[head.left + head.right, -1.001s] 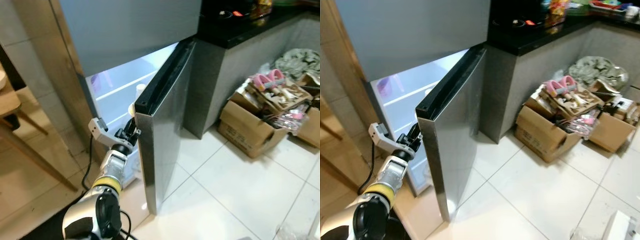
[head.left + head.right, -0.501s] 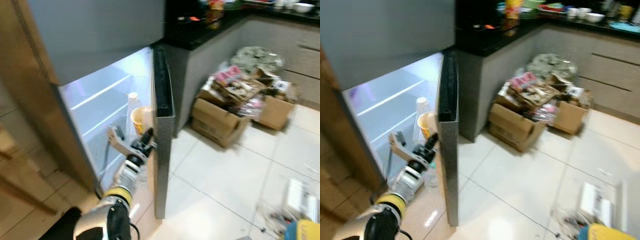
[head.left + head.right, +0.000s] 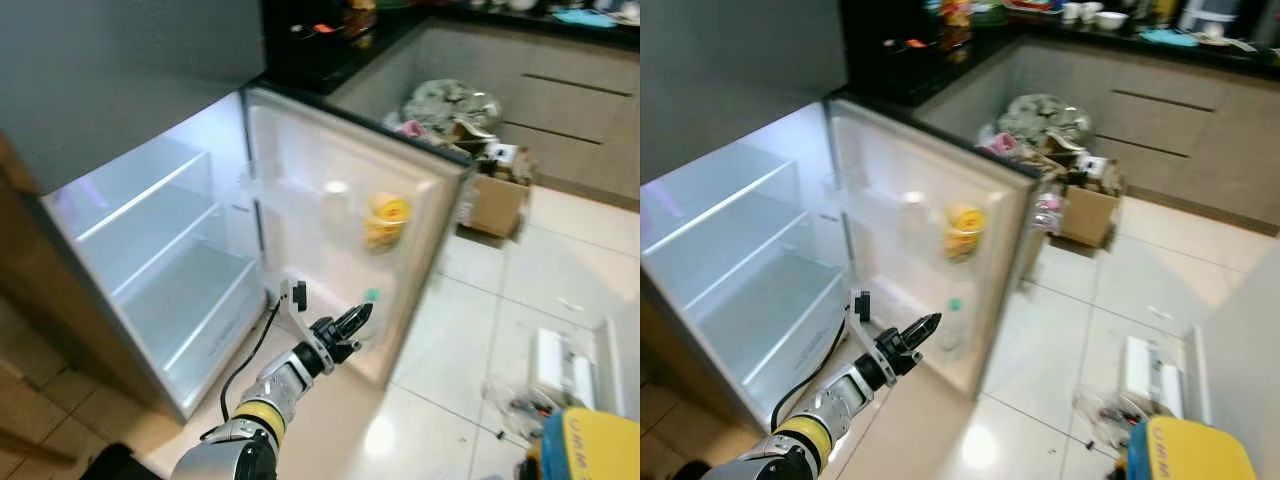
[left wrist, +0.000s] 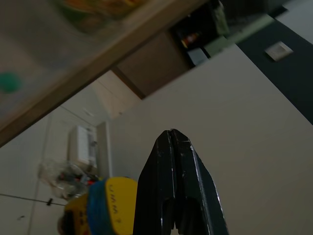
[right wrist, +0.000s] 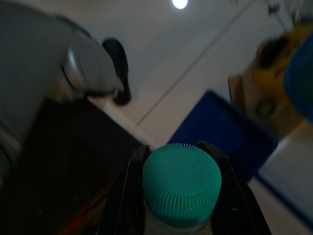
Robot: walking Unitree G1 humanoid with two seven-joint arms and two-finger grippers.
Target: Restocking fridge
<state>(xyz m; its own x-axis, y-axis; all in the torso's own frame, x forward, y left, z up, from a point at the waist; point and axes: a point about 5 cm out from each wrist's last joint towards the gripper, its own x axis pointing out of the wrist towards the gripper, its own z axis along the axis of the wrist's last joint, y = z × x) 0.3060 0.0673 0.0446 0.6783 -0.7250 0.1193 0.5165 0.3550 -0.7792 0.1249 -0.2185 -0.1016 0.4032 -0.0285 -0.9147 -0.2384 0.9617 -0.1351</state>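
Fridge door (image 3: 340,215) now swung wide; left end effector (image 3: 352,320) pressed together; right end effector (image 5: 178,196) pinching green-capped bottle (image 5: 181,183)

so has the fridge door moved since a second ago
Yes. The fridge door has swung wide open, away from the shelves; its inner racks now face the camera.

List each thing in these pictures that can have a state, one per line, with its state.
Fridge door: swung wide open.
Fridge shelves: lit, bare.
Left gripper: shut, empty, near the door.
Right gripper: shut on a bottle.
Bottle: green cap screwed on.
Cardboard box: open, overfilled.
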